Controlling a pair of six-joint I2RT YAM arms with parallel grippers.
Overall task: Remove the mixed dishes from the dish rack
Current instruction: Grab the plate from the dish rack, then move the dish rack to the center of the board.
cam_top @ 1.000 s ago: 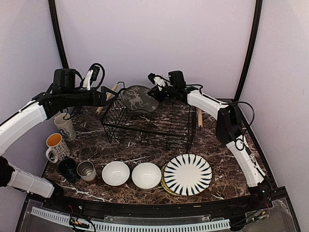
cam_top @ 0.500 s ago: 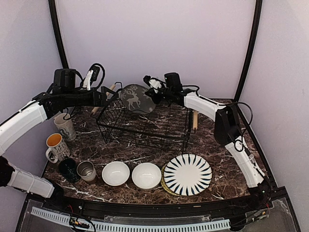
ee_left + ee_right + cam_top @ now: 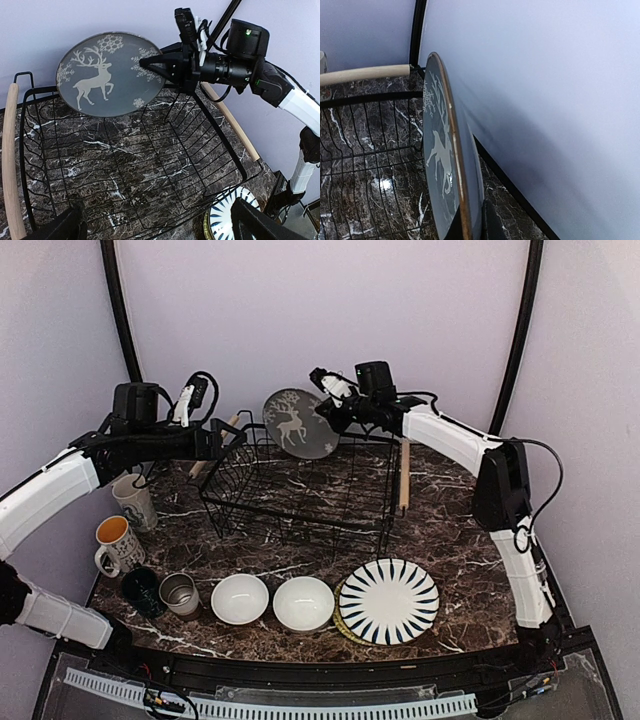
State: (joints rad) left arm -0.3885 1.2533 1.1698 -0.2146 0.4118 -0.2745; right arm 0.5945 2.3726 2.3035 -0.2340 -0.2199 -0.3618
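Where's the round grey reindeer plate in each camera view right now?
Top external: round grey reindeer plate, upper centre, over the far rim of the black wire dish rack.
Left wrist: upper left, face-on.
Right wrist: centre, edge-on, running to the bottom edge.
Shared landmark: the rack, seen in all three.

A dark marble worktop (image 3: 455,535) with white veins fills the floor of the scene. Behind it rises a plain pale lilac wall (image 3: 320,320), framed by two black curved poles (image 3: 118,310). A white slotted strip (image 3: 300,706) runs along the near edge.
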